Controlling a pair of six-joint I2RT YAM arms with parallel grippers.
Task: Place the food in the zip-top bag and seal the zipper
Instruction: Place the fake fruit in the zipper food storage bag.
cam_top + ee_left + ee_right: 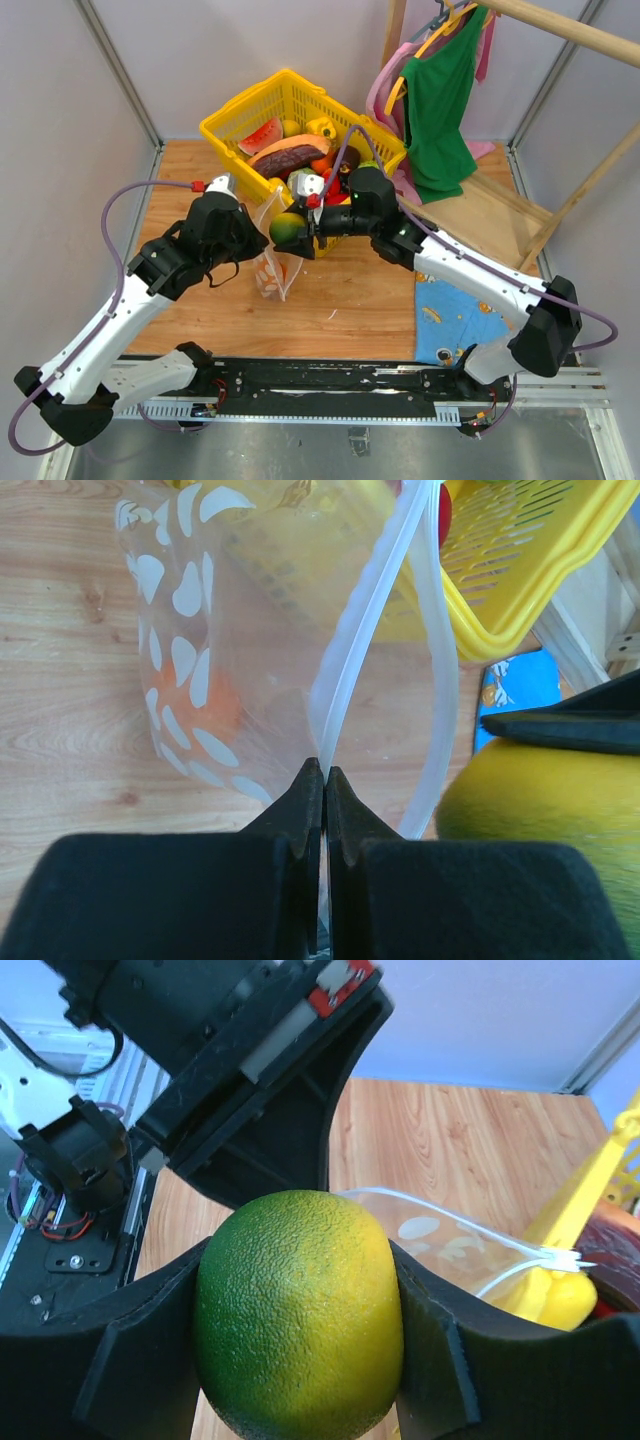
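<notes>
The clear dotted zip-top bag [276, 262] stands on the wooden table in front of the basket, with something orange [215, 705] inside. My left gripper [324, 770] is shut on its pale zipper strip [360, 640] and holds the mouth up; it also shows in the top view [262, 235]. My right gripper [300, 1330] is shut on a green-yellow toy fruit [300, 1310] and holds it just above the bag's mouth [287, 228]. The fruit also shows at the right of the left wrist view [525, 830].
A yellow mesh basket [228, 122] with several more toy foods, including a watermelon slice [262, 135], stands behind the bag. A blue patterned cloth [450, 315] lies at the right front. A green shirt [440, 100] hangs on a wooden rack at the back right.
</notes>
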